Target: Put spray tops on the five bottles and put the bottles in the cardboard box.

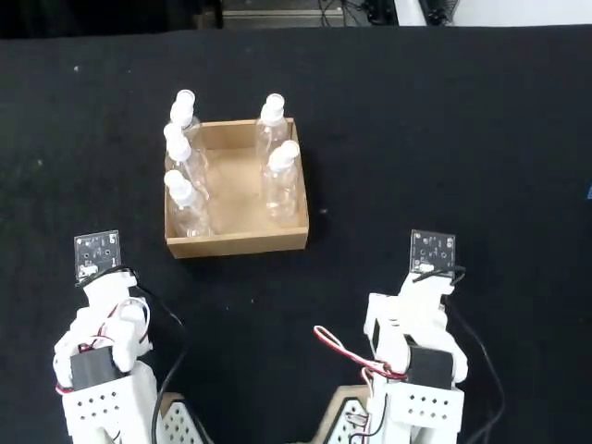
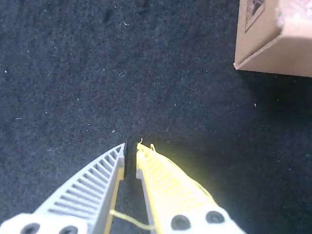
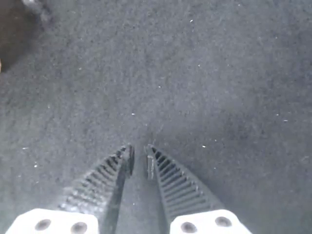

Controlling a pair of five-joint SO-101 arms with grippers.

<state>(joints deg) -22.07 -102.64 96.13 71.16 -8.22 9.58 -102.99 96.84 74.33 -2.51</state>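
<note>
Your left fingers (image 2: 161, 183) hang over the black table (image 1: 444, 139), all but closed and holding nothing, near a corner of the cardboard box (image 1: 239, 242). Your right fingers (image 3: 102, 180) are likewise nearly together and empty, well apart from it. Inside the box stand the five bottles (image 1: 282, 185), three along one side and two along the other, each seemingly wearing a white spray top (image 1: 285, 151).

You are looking down on a table (image 1: 481, 139) that is wearing a black cloth. The cardboard box (image 1: 236, 242) is sitting directly on it, left of the middle and well apart from every edge. The left arm's base (image 1: 102, 407) and the right arm's base (image 1: 416, 407) are standing along the near edge.
</note>
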